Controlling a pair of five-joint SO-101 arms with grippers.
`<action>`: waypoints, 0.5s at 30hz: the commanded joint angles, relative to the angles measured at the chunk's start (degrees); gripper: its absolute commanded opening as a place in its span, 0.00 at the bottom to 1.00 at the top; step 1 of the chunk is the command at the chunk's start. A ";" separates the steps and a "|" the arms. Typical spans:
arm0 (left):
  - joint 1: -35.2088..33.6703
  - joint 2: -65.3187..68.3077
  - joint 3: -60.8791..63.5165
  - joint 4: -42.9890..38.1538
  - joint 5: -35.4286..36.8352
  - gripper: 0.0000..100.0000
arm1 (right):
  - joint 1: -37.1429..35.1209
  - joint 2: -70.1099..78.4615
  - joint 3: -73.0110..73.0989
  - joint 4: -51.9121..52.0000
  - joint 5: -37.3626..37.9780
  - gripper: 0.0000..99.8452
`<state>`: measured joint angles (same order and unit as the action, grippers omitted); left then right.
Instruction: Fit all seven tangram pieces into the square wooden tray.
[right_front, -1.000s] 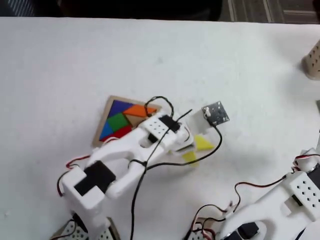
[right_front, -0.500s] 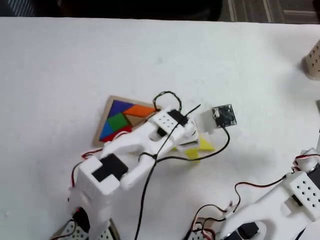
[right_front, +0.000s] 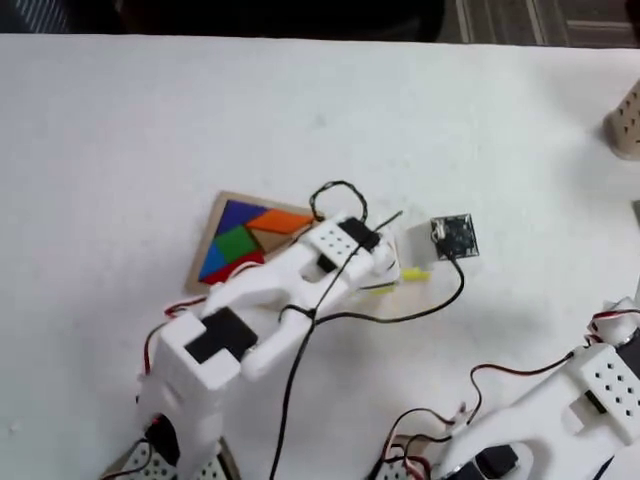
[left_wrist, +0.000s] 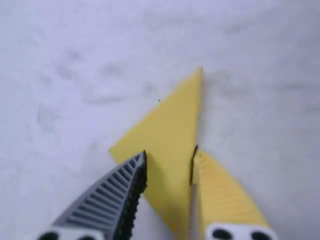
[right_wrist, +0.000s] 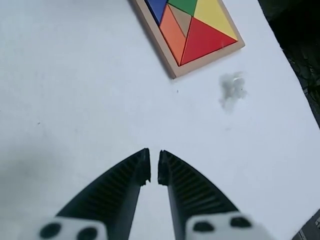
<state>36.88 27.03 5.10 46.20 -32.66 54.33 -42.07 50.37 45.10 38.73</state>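
Observation:
The square wooden tray (right_front: 203, 243) lies left of the table's middle with blue, orange, green, red and tan pieces in it, partly covered by the left arm. Just right of the tray, my left gripper (right_front: 403, 272) is down at the table and shut on a yellow triangle (right_front: 416, 273). In the left wrist view the yellow triangle (left_wrist: 172, 120) sits between the grey and yellow fingers, with my left gripper (left_wrist: 168, 154) pressing its edges. My right gripper (right_wrist: 154, 167) is shut on nothing above bare table, and the right arm (right_front: 590, 390) rests at the near right.
The right wrist view has a wooden tray (right_wrist: 210, 57) with coloured pieces, including a yellow one, lying beyond the fingers. A pale wooden object (right_front: 625, 120) stands at the table's right edge. Cables loop over the left arm. White table stretches behind and to the right.
The left arm has moved slightly right and lowered over the yellow piece. Less yellow shows on the table now. The right arm has kept still.

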 joint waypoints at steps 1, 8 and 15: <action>-0.66 -0.48 -2.29 1.32 3.34 0.14 | 0.75 -1.01 -0.62 -1.19 -0.09 0.03; -5.67 -0.57 -2.81 1.05 15.21 0.15 | 0.92 -1.01 -0.62 -1.19 -0.09 0.03; -12.70 -0.40 -9.05 1.32 35.87 0.21 | 0.48 -1.01 -0.53 -1.19 -0.09 0.03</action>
<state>27.47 27.38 0.70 47.16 -6.73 54.77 -42.07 50.37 45.10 38.73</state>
